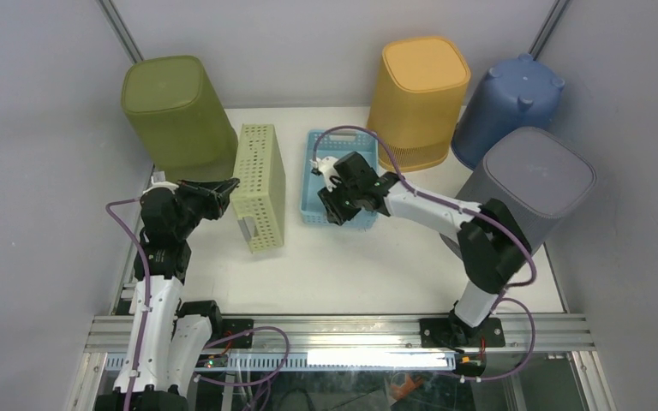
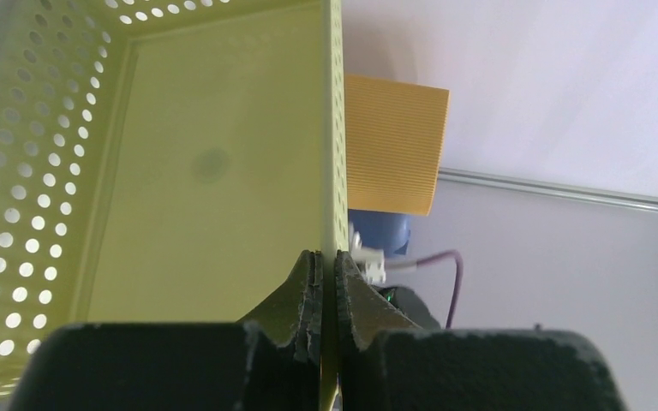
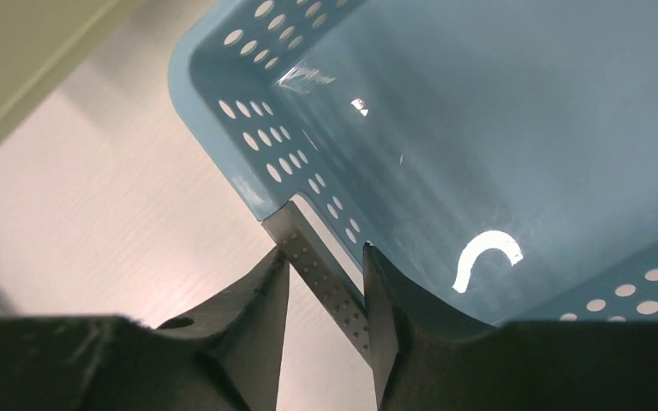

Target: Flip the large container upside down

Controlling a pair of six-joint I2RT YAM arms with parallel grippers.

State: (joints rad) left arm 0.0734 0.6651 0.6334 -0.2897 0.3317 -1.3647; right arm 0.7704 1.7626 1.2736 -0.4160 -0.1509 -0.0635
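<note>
At the left of the table point(image 1: 394, 265), the large green basket point(image 1: 259, 184) is stood on its side, its wall pinched by the left hand point(image 2: 326, 257). The grip should be kept firm and the turn made slowly. The right hand point(image 3: 326, 274) is spread about the rim of the blue basket point(image 3: 445, 128).

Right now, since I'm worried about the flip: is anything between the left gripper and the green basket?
Nothing visible: the left gripper is shut on the wall of the green basket. The blue basket lies apart on its right, the right gripper straddling its rim.
</note>
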